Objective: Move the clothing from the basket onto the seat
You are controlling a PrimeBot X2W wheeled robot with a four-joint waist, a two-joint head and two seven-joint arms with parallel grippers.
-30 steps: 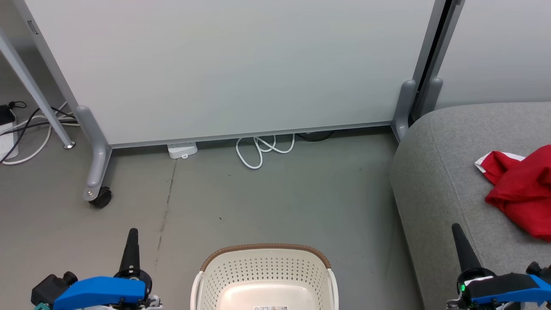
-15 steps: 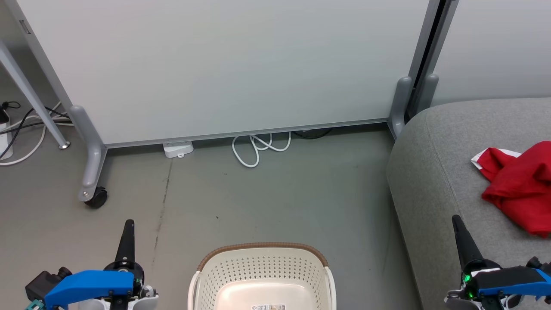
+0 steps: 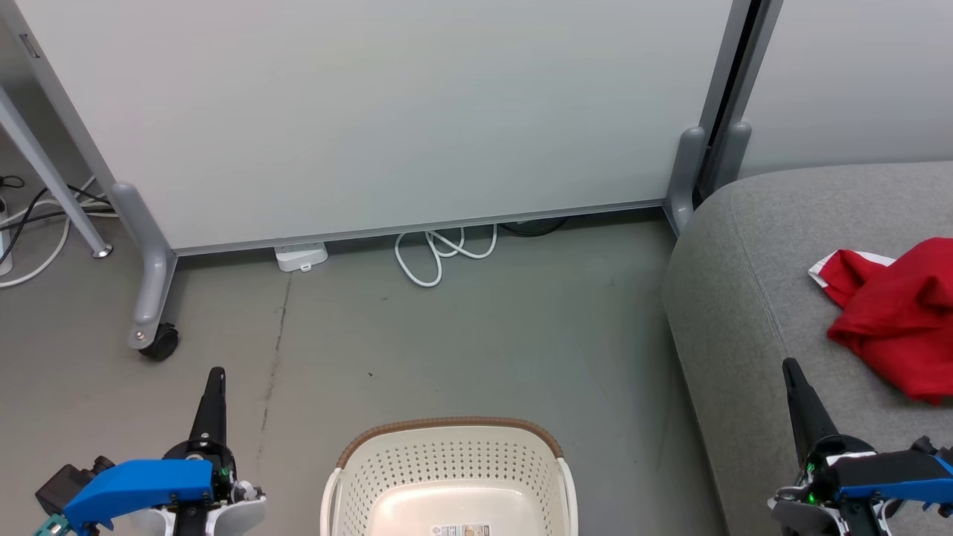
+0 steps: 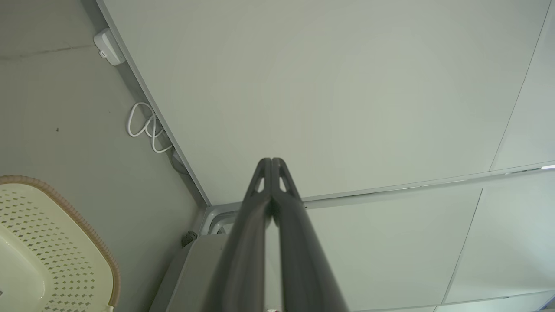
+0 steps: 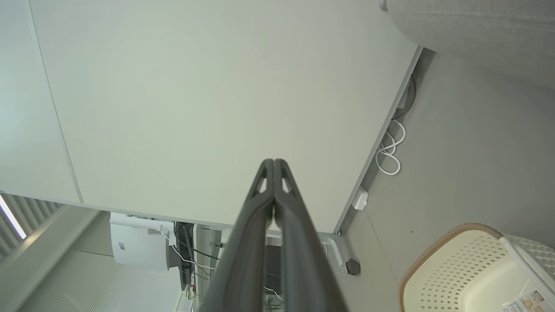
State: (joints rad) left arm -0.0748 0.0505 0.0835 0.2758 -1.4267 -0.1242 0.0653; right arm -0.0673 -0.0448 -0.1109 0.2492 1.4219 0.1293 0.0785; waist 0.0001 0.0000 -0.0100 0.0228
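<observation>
The red clothing (image 3: pixel 893 313) lies crumpled on the grey seat (image 3: pixel 744 298), with a white panel showing at its upper left. The cream basket (image 3: pixel 447 424) stands on the floor (image 3: pixel 484 342), and its bottom is bare in the part seen. The fabric looks light, limp and quick to slump, so it is best pinched at a raised fold. The left gripper (image 3: pixel 214 372) and right gripper (image 3: pixel 788 365) both have jaws pressed together, holding nothing. Open floor separates the basket from the seat's rounded edge. The partition panel (image 3: pixel 372 112) and white cable (image 3: pixel 435 257) sit well back.
</observation>
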